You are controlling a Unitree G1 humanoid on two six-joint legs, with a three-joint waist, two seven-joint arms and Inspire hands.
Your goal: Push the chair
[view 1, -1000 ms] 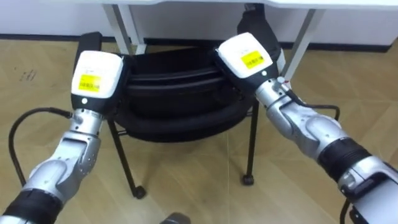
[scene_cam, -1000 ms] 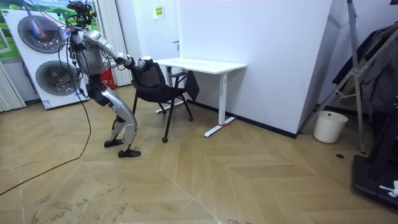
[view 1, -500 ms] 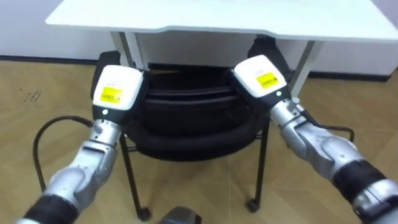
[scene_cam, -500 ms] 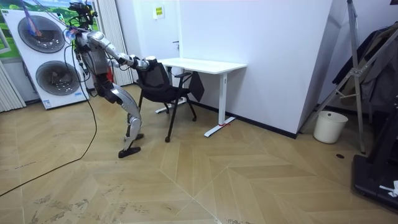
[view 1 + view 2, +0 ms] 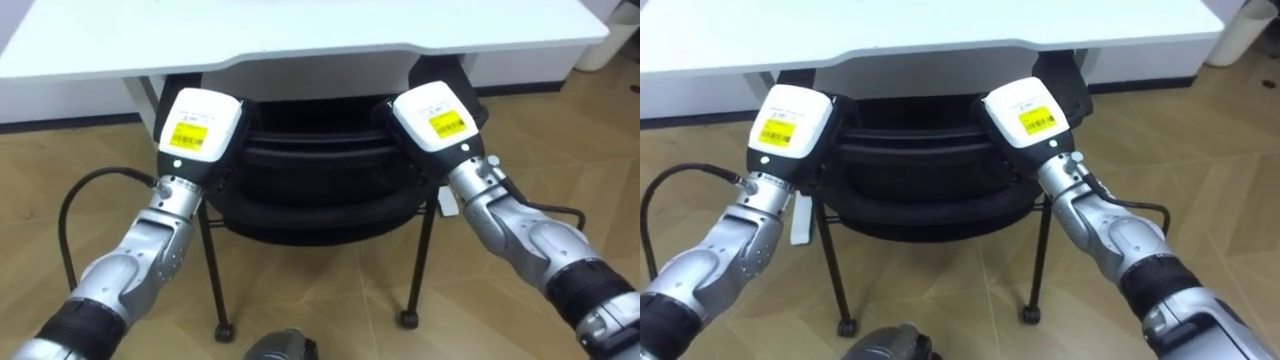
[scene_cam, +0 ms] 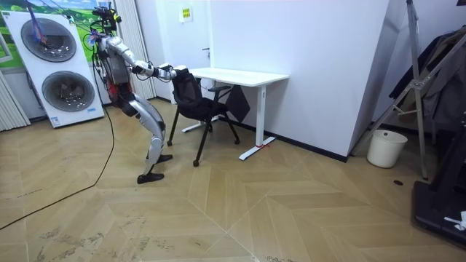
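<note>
Black chair (image 5: pixel 315 175), left eye view: its backrest lies between the two hands, its seat under the white desk (image 5: pixel 300 35) beyond them. The left hand (image 5: pixel 198 125) and right hand (image 5: pixel 432 115) lie against the backrest's sides, fingers hidden, so their grip cannot be told. Room view: the robot leans forward, arms stretched to the chair.
</note>
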